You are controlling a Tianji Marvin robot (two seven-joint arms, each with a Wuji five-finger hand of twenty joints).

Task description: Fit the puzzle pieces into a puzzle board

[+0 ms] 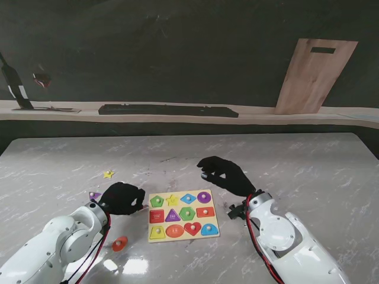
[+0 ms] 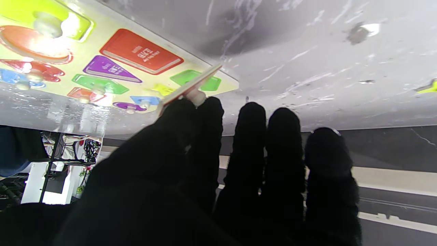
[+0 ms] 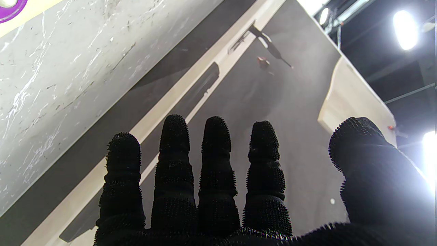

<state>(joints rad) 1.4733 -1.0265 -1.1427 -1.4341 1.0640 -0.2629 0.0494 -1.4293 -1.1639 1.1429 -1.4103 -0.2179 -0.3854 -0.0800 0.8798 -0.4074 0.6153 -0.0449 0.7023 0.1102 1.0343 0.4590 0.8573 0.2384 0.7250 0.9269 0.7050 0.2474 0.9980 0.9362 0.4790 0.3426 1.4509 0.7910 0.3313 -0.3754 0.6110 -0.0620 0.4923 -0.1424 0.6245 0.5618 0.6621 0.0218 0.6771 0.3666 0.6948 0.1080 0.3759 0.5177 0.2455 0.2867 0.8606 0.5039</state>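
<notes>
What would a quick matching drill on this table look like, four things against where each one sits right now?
Things:
1. yellow star
2. orange piece
3. puzzle board
4. wooden board

Places:
A. leaning on the back wall
B. between the two hands
C. loose, left of the puzzle board, farther from me
D. loose, left of the puzzle board, nearer to me

Pairs: 1-C, 2-D, 3-B, 4-A
</notes>
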